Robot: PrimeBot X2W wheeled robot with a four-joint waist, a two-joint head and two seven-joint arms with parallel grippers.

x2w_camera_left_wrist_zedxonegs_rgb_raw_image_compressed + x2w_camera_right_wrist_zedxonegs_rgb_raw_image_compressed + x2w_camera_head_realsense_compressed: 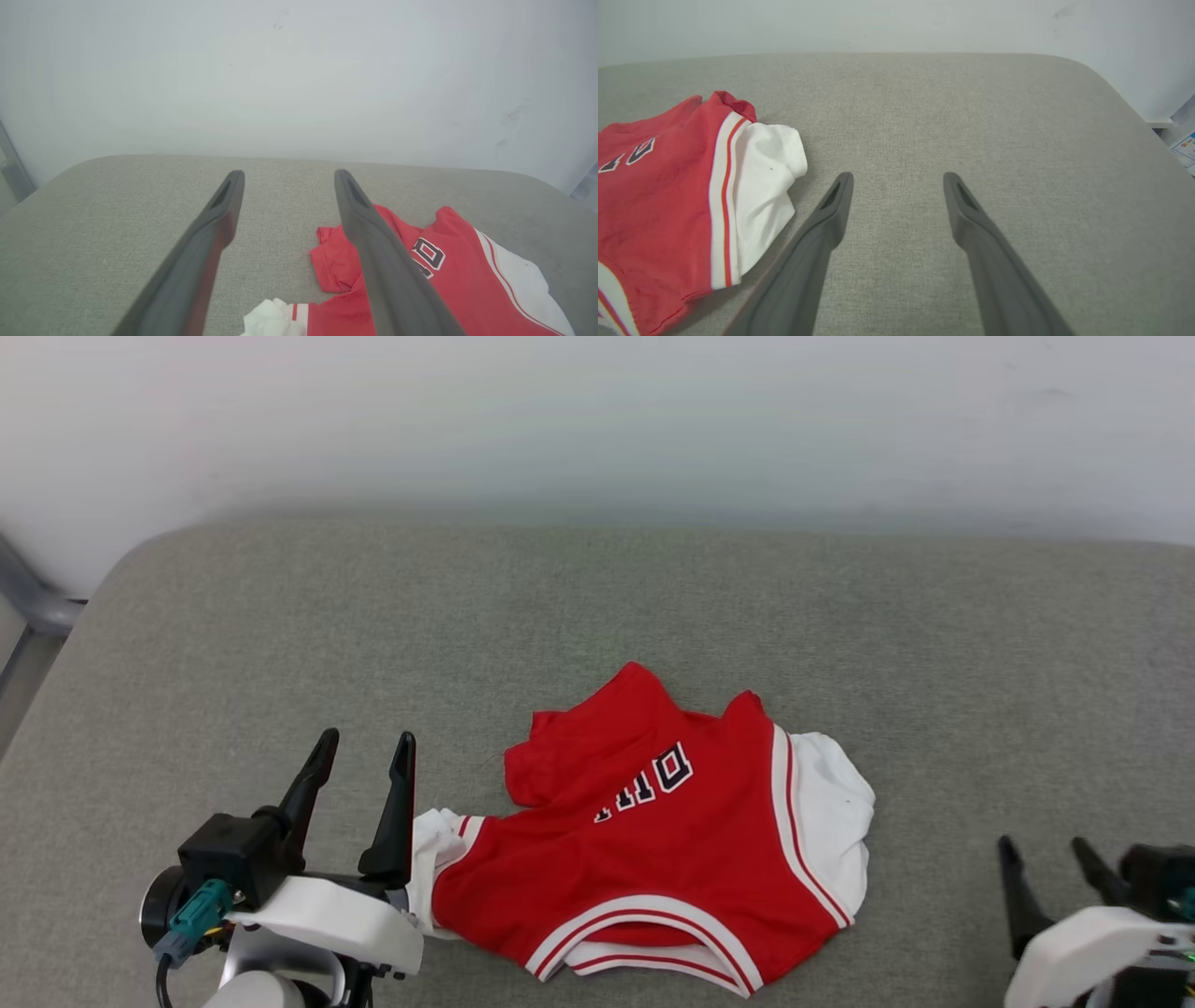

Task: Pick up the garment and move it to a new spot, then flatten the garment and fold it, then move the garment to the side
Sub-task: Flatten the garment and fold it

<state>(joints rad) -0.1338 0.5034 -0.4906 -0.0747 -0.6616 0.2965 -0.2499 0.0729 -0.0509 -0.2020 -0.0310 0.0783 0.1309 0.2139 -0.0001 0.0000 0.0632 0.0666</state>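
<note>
So the red basketball jersey [653, 840] is lying rumpled on the grey padded surface [653, 607], with white sleeves poking out at both ends. The left gripper [366, 739] sits just beside one end and the right gripper [1041, 845] is well off to the other side. Both have fingers spread and are holding nothing. I'd say the flattening, the folding and the move aside are all left to do.

You can't read the garment [644, 859] lettering: a fold hides part, and the left pincer [288, 173] finger covers more. Your right pincer [1041, 843] base runs off the head view's corner.
</note>
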